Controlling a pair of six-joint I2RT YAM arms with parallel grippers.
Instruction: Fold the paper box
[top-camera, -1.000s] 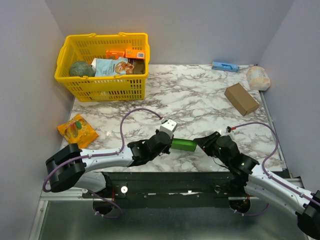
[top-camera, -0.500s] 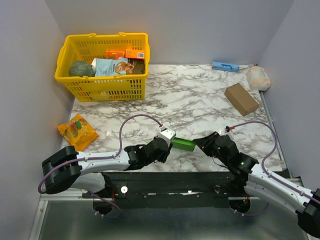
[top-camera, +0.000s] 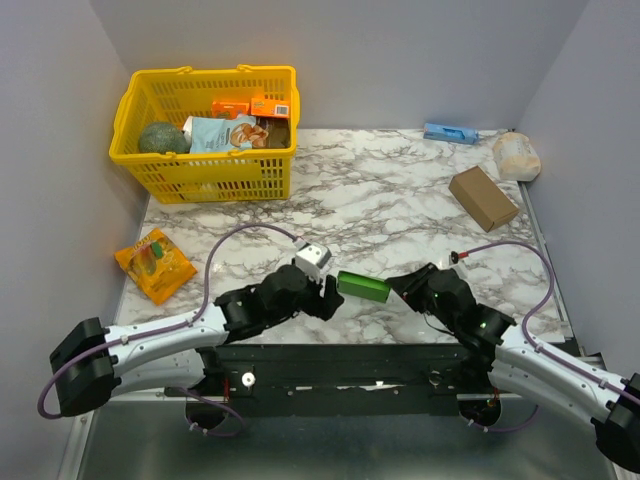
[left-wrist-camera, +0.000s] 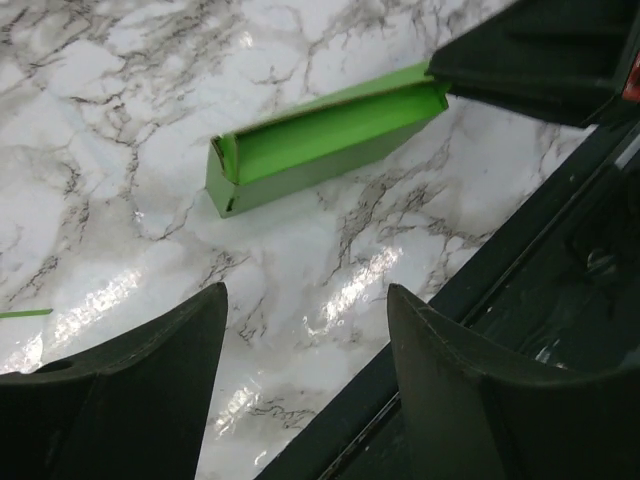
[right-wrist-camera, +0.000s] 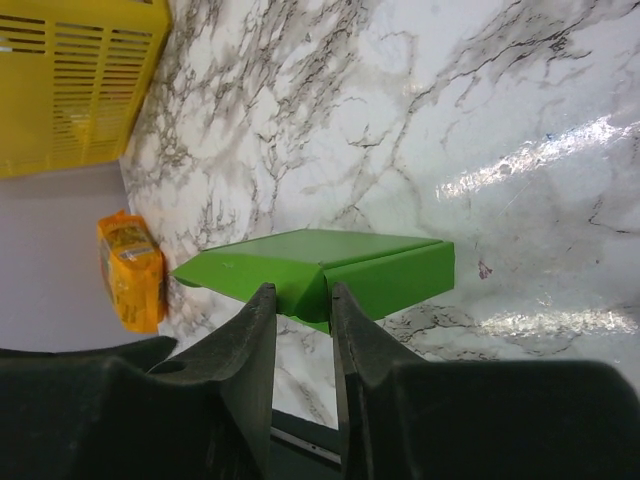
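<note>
1. Pinching the paper box at its right end: right claw. In the right wrist view its fingers sit close together, one on each side of a thin green card edge.
2. Left claw is spread wide and holds nothing. It sits just left of the box and is not touching it. The left wrist view shows bare marble between its fingertips and the box's left end.
3. The box is held up above the desk near the front edge, between the two claws, with its long axis roughly left-right.
4. Box shape in the left wrist view: a long, narrow green trough with its open side towards the camera and a short folded end on the left. The right end goes under the right claw.
5. Yellow basket stands at the far left corner of the desk with packets inside, well apart from the box.
6. Orange packet lies flat at the left edge of the desk.
7. Brown cardboard box lies at the far right. A small blue item and a pale bag lie beyond it by the back wall.
</note>
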